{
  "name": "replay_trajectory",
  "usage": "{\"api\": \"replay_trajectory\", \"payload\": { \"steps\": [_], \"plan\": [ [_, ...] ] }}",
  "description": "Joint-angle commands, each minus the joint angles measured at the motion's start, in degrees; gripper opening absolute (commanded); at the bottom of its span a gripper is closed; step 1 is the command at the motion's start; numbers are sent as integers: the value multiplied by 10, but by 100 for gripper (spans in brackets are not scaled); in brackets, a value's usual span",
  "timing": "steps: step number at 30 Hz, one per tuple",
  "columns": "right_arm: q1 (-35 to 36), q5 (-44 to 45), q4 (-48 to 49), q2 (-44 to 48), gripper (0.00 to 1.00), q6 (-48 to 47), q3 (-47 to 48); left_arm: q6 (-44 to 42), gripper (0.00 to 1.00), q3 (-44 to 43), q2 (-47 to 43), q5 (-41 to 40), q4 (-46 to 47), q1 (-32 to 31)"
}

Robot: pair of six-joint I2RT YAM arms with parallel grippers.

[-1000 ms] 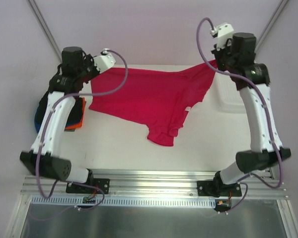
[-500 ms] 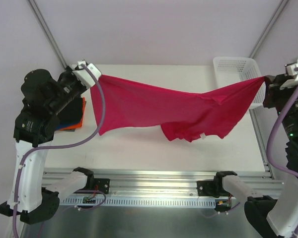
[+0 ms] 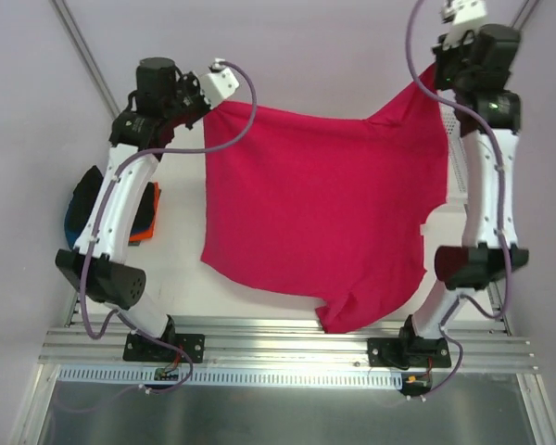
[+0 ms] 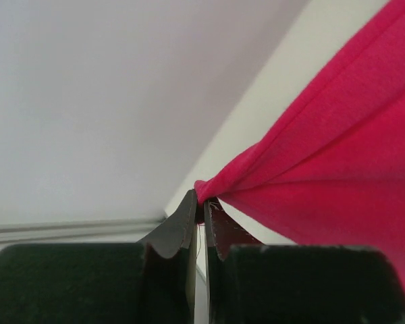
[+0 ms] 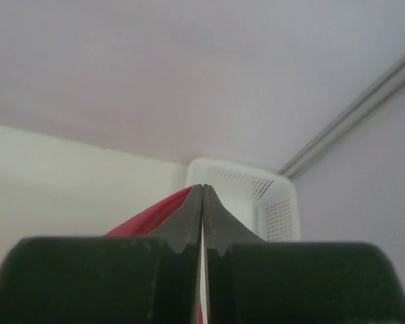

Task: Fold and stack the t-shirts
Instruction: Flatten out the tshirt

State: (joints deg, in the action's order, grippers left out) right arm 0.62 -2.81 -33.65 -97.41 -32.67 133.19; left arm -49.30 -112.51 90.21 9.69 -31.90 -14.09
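The crimson-pink t-shirt (image 3: 324, 213) hangs spread wide in the air between both arms, its lower part reaching towards the near edge of the table. My left gripper (image 3: 207, 105) is shut on its upper left corner; the left wrist view shows the cloth (image 4: 324, 175) pinched at my fingertips (image 4: 202, 202). My right gripper (image 3: 435, 76) is shut on its upper right corner; in the right wrist view a strip of pink cloth (image 5: 148, 216) runs beside my closed jaws (image 5: 202, 192). Folded shirts in blue, black and orange (image 3: 144, 213) lie stacked at the table's left edge.
The white mesh basket (image 5: 270, 199) stands at the back right of the table, mostly hidden behind the shirt and right arm in the top view. Metal frame posts (image 3: 79, 51) rise at the back corners. The rail (image 3: 287, 348) runs along the near edge.
Both arms have swung down and back from a wide high stretch, spreading the pink shirt so it now hangs open and tall instead of sagging in a narrow band.
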Motion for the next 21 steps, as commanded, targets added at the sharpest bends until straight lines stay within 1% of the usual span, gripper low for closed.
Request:
{"api": "replay_trajectory", "payload": {
  "steps": [1,3,4,6,7,8,9,10,12,13,16,21],
  "plan": [
    [9,-37,22,-87,0,-10,-6,-33,0,52,32,-6,-3,19],
    [27,-53,24,-119,0,-12,-18,-34,0,74,64,-6,-3,22],
    [35,-59,25,-152,0,-14,-22,-32,0,88,88,-2,-3,29],
    [57,-67,32,-189,0,-15,-29,-29,0,95,117,3,-3,40],
    [64,-71,33,-207,0,-16,-25,-29,0,95,152,2,-3,45],
    [76,-69,32,-250,0,-17,-18,-28,0,91,171,2,-3,57],
    [82,-67,28,-271,0,-18,7,-26,0,85,190,1,-3,63],
    [86,-67,25,-290,0,-21,26,-30,0,69,233,-8,-4,68],
    [94,-53,35,-341,0,-32,48,-41,0,50,272,-20,-4,76],
    [96,-48,44,-352,0,-48,48,-44,0,31,306,-32,-4,77],
    [99,-27,67,-383,0,-64,49,-50,0,-11,356,-41,-4,80],
    [95,10,96,-398,0,-70,27,-46,0,-61,403,-53,-4,81]
  ]
}}
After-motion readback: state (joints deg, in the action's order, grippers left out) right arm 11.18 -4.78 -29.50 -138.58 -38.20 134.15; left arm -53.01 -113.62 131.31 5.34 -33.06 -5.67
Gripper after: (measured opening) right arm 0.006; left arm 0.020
